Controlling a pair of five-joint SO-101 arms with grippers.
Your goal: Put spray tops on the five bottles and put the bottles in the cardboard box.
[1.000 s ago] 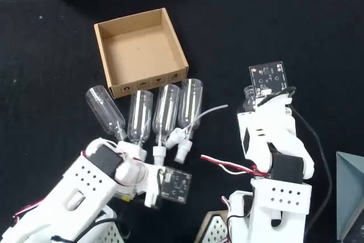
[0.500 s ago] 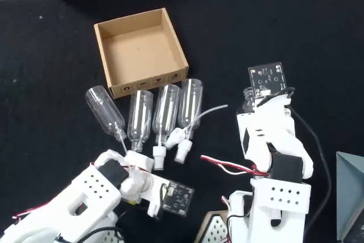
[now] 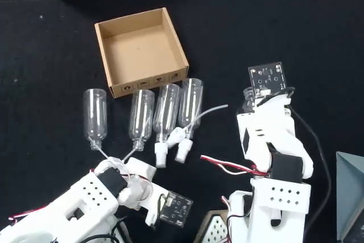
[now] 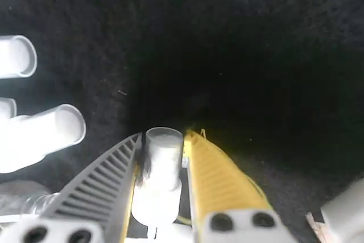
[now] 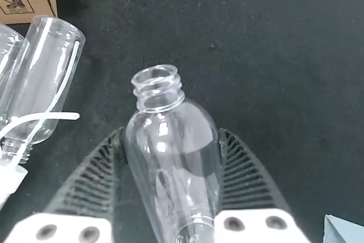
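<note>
The empty cardboard box (image 3: 140, 52) sits at the far left of the black table. In front of it lie several clear bottles (image 3: 166, 112), necks toward the arms; the leftmost bottle (image 3: 95, 115) lies apart from the rest. Two white spray tops (image 3: 161, 153) rest at the necks of the two right-hand bottles, and they appear again in the left wrist view (image 4: 40, 138). My left gripper (image 4: 164, 138) is shut on a white spray top (image 4: 162, 174), low over the table near the front edge. My right gripper (image 5: 170, 135) is shut on an open-necked clear bottle (image 5: 170, 140), to the right of the row (image 3: 248, 98).
A grey-blue object (image 3: 350, 192) stands at the right front edge. The left arm's body (image 3: 85, 203) fills the front left corner. Bare black table stretches right of the box and behind the right arm. Grey fabric lies beyond the far edge.
The left arm has lowered its gripper toward the table. The leftmost bottle has swung from tilted to lying parallel with the others, farther left. The right arm has not moved.
</note>
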